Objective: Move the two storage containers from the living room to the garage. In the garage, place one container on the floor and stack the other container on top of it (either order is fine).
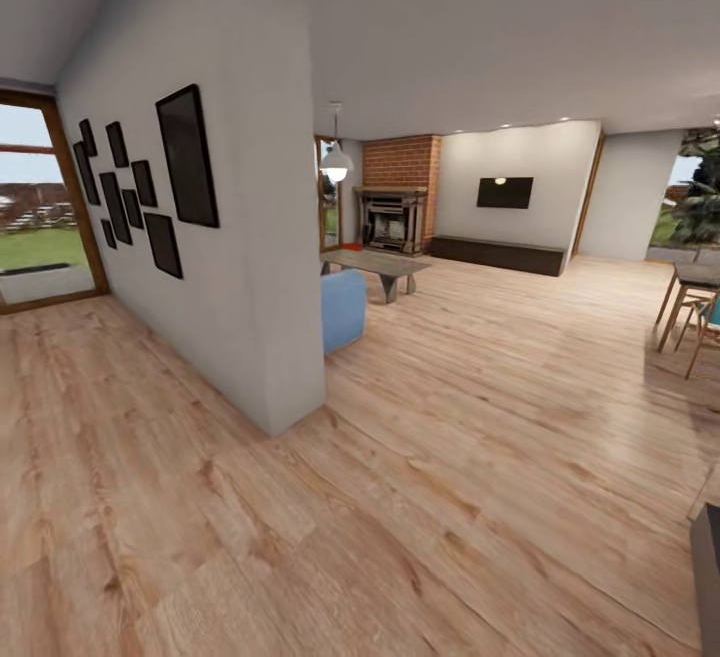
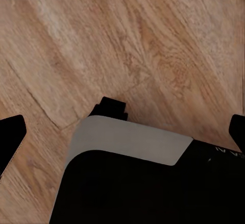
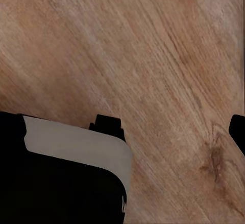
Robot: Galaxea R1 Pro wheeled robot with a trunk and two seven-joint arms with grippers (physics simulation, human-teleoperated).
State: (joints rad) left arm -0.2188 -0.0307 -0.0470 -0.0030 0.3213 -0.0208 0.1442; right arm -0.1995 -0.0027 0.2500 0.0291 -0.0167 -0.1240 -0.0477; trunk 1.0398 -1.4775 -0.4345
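Note:
The living room lies ahead in the head view, across light wood planks: a red brick fireplace (image 1: 400, 192), a black wall TV (image 1: 504, 193) and a long dark low bench (image 1: 497, 255). A small red-orange patch (image 1: 351, 234) sits low at the fireplace's left, too small to tell if it is a storage container. The garage and its floor are out of view. My left gripper (image 2: 125, 134) hangs open over the planks, its black fingertips (image 2: 11, 138) far apart with nothing between them. My right gripper (image 3: 122, 129) is open too, above my own dark base (image 3: 56, 183).
A pale partition wall (image 1: 250, 267) with black frames juts out at the left centre. Behind it stand a blue armchair (image 1: 343, 309) and a low coffee table (image 1: 375, 265). Wooden chairs and a table (image 1: 690, 307) stand at the right. A dark edge (image 1: 708, 577) shows at the lower right.

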